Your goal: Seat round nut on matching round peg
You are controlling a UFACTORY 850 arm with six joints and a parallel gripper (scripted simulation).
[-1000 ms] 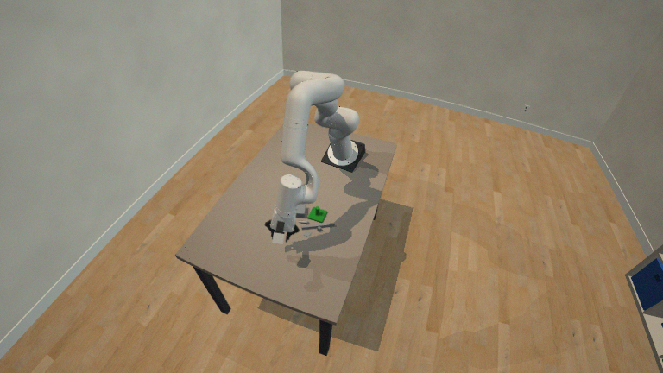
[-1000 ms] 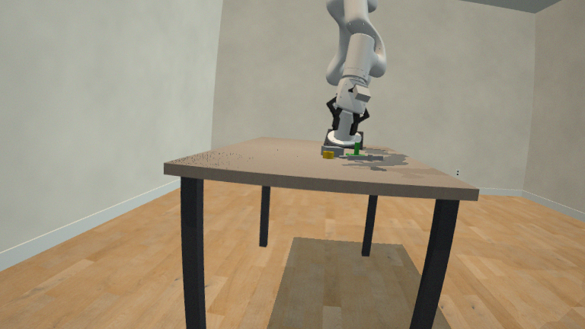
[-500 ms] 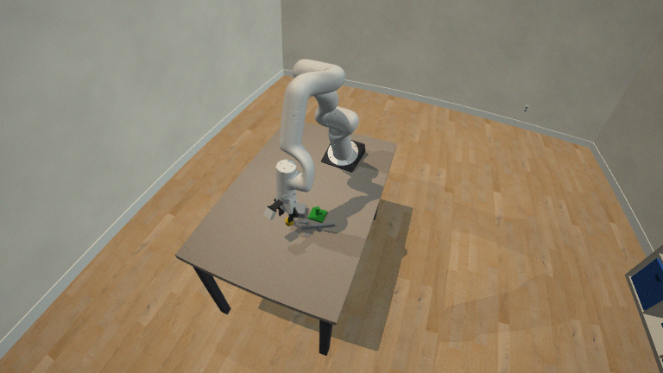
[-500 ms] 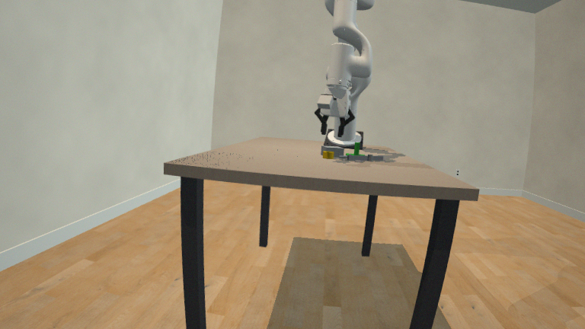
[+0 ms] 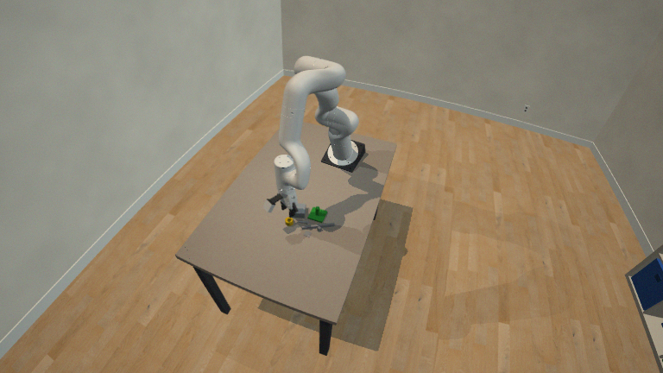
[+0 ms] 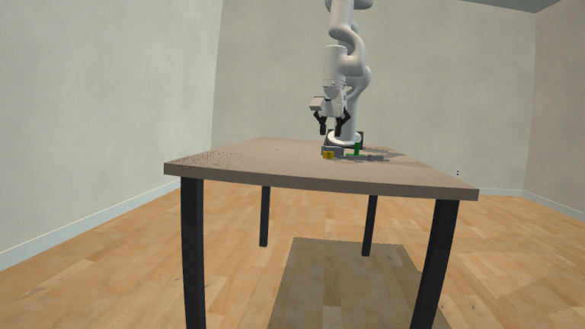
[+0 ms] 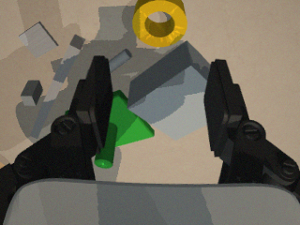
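The round nut (image 5: pixel 289 221) is a yellow ring lying flat on the table; it also shows in the exterior view (image 6: pixel 327 154) and at the top of the wrist view (image 7: pixel 160 18). The green base with its upright round peg (image 5: pixel 318 213) stands just beside it, and it shows in the exterior view (image 6: pixel 356 148) and low left in the wrist view (image 7: pixel 119 127). My gripper (image 5: pixel 287 208) (image 6: pixel 330 127) hangs pointing down a little above these things. Its fingers stand partly open with nothing between them.
A grey block (image 7: pixel 169 90) lies on the table under the fingers, between the nut and the green base. Several small flat grey pieces (image 5: pixel 315 226) lie beside them. The arm's base (image 5: pixel 343 154) stands at the far end of the table.
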